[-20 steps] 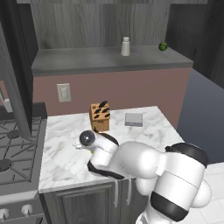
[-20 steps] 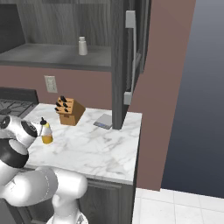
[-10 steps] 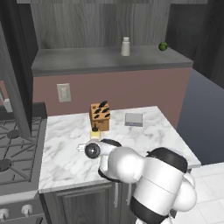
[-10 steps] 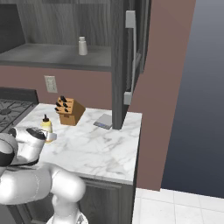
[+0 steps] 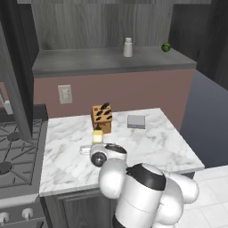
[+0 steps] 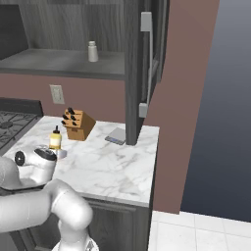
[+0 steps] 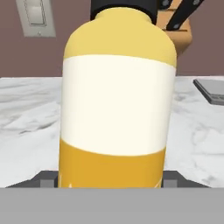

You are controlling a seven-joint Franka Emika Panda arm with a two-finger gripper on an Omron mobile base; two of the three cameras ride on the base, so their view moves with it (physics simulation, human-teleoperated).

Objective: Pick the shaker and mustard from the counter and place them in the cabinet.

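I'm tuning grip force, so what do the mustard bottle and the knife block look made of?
The mustard looks like smooth, matte yellow plastic with a white label band and a dark cap; no gloss shows, so squeezability is a guess. The knife block looks like brown wood, flat-finished, with dark handles sticking out of it.

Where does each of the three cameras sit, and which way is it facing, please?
Left base view: behind the arm on its left, looking down over the counter; the white arm rises at the lower right.
Right base view: behind on the right, arm at the lower left, cabinet above.
Hand view: on the hand, facing the mustard close up, finger tips low beside it.
Shared: both base views show the shaker on the shelf.
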